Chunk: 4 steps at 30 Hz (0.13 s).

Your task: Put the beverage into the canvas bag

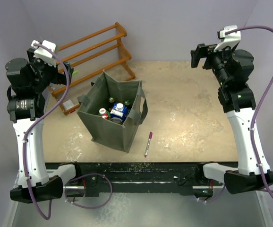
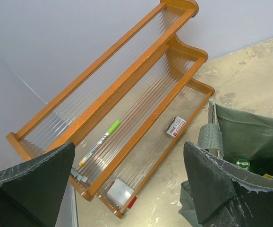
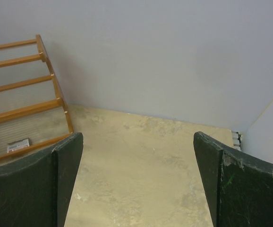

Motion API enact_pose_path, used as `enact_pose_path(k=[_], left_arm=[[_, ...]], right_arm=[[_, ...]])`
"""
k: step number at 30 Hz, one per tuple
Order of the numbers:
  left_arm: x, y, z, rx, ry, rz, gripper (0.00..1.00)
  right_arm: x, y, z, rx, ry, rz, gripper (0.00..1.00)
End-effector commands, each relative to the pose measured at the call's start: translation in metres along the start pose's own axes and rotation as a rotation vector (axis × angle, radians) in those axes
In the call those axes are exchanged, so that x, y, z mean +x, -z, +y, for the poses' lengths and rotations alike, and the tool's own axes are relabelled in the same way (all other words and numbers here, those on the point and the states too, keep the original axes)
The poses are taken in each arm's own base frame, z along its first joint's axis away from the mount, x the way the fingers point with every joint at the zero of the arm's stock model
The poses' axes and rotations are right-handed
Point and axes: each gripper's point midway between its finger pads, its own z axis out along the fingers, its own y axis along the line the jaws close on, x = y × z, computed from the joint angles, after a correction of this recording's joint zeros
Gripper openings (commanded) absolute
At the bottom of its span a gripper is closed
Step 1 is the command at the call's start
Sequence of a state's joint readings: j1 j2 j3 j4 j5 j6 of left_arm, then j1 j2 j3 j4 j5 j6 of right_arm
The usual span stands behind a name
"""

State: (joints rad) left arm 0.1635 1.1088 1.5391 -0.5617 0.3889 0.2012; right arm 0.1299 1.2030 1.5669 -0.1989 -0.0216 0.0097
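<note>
Inside the canvas bag (image 1: 103, 128) you see beverage bottles (image 1: 119, 111) standing; your left end effector (image 2: 129, 147) and right end effector (image 3: 137, 137) both gape wide, empty.

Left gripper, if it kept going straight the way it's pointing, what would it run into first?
Probably the wooden rack: the open left gripper frames its ribbed lower shelves, near the green-capped marker. The canvas bag sits off to its right, outside that line. Depth is hard to judge.

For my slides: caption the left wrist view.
Open left pincer facing a wooden rack holding a green-capped marker, beside the canvas bag of bottles.
</note>
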Motion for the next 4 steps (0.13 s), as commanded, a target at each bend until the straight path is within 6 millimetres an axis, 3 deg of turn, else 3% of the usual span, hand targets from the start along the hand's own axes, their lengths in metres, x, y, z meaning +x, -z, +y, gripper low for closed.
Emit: enact_pose_path(k=[1,4], left_arm=[[-0.0130,0.0033,0.0018,-0.010,-0.006,-0.054,0.99],[-0.0125,0.0036,0.0014,-0.009,-0.006,-0.053,0.99]], right_arm=[[-0.0224,0.0048,-0.0002,-0.007,-0.010,-0.082,1.00],[-0.0227,0.0044,-0.0006,-0.007,-0.012,-0.083,1.00]])
